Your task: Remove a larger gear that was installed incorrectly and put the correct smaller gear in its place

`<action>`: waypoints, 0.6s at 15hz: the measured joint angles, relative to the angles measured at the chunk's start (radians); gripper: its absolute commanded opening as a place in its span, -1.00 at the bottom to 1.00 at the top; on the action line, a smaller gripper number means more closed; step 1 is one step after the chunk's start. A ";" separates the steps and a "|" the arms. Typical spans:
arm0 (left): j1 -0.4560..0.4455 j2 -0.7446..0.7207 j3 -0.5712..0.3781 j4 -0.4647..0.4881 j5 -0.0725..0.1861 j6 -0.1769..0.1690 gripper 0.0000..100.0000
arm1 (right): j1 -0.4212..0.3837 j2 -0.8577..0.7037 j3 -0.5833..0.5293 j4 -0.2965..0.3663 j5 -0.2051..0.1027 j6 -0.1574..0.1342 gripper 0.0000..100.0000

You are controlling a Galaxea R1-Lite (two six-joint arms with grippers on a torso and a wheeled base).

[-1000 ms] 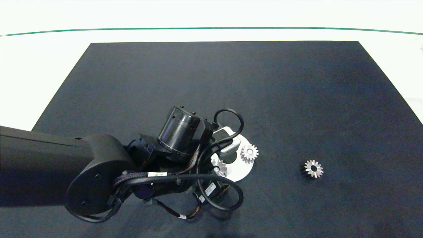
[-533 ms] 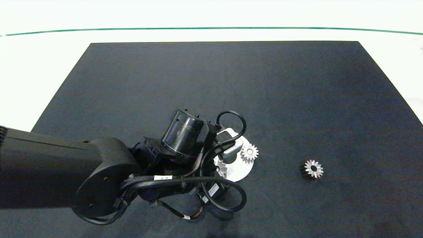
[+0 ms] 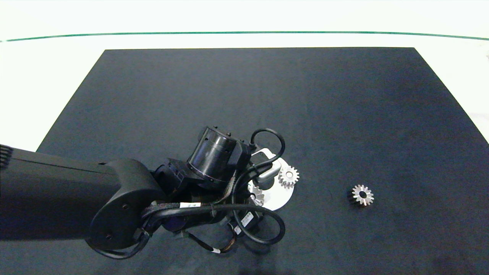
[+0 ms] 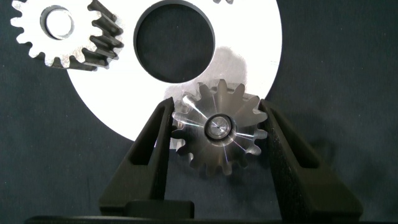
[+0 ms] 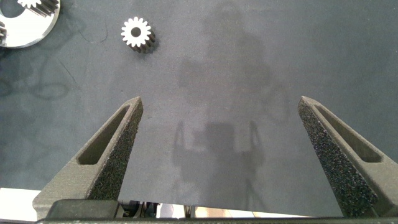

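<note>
Dark mat (image 3: 267, 95) holds three visible gears; left gripper (image 4: 217, 134) clamps the larger gear (image 4: 219, 129); right gripper (image 5: 227, 155) gapes empty.

Four gears: one larger gear (image 4: 219, 132), three smaller (image 3: 362, 194); one disc (image 3: 280, 194).
</note>
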 measured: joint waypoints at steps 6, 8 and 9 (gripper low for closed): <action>0.000 0.000 0.001 0.000 -0.001 0.001 -0.32 | 0.000 -0.002 -0.001 -0.001 0.000 0.000 1.00; 0.000 0.000 -0.001 0.002 -0.002 0.001 -0.32 | 0.000 -0.002 -0.001 -0.002 0.000 0.000 1.00; 0.000 -0.002 -0.003 0.004 -0.002 0.001 -0.32 | 0.000 -0.002 -0.001 -0.002 0.000 0.000 1.00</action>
